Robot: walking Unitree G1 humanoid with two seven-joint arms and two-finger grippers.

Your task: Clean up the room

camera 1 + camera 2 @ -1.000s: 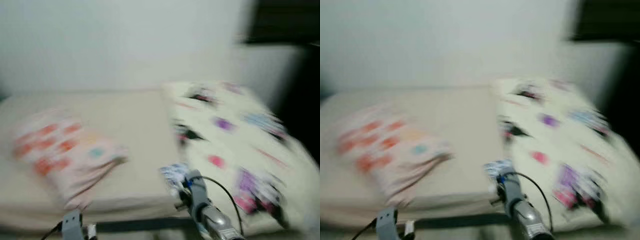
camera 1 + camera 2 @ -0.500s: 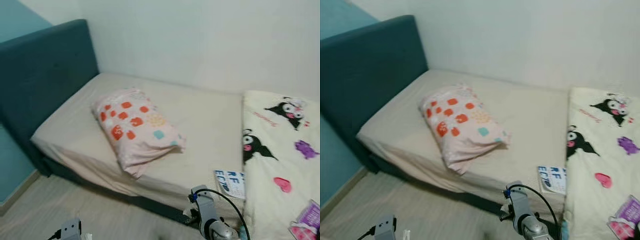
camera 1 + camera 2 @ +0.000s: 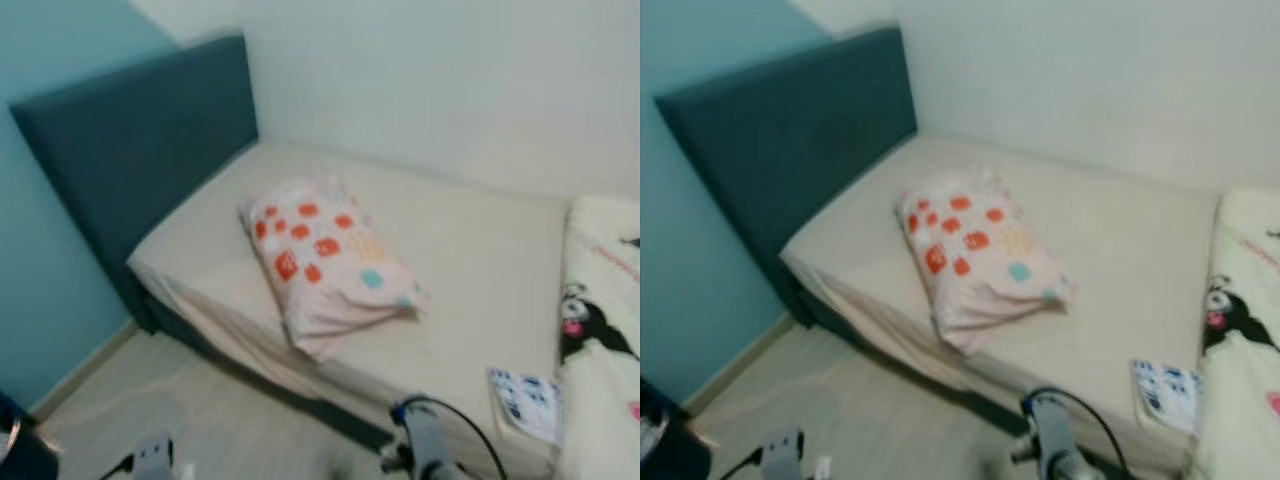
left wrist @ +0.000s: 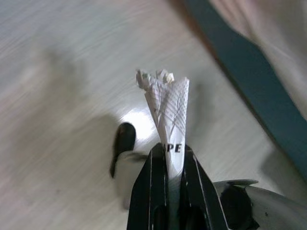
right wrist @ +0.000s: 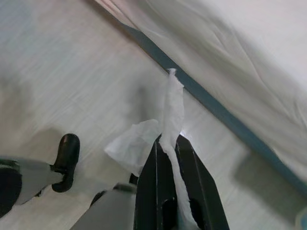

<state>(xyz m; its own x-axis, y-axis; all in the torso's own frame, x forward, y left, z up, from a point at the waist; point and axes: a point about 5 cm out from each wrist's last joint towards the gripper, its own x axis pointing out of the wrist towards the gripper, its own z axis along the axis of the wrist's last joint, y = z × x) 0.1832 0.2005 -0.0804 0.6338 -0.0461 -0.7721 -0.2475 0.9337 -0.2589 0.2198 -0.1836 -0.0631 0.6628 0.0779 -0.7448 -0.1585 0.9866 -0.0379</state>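
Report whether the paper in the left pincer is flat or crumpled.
Crumpled. The left wrist view shows the printed paper pinched between the shut left pincer fingers, creased into a cone with a ragged, bunched top, above the wooden floor.

- Teal headboard (image 3: pixel 140 160)
- Cream sheet (image 3: pixel 470 270)
- Pale pink pillow (image 3: pixel 335 265), orange and teal patches
- White blanket (image 3: pixel 1240 310), black cartoon figures
- Lined white paper (image 4: pixel 168 103)
- White tissue (image 5: pixel 158 129)

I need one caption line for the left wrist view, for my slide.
Left gripper shut on a crumpled white printed paper, held above the pale wooden floor beside the dark teal bed base.
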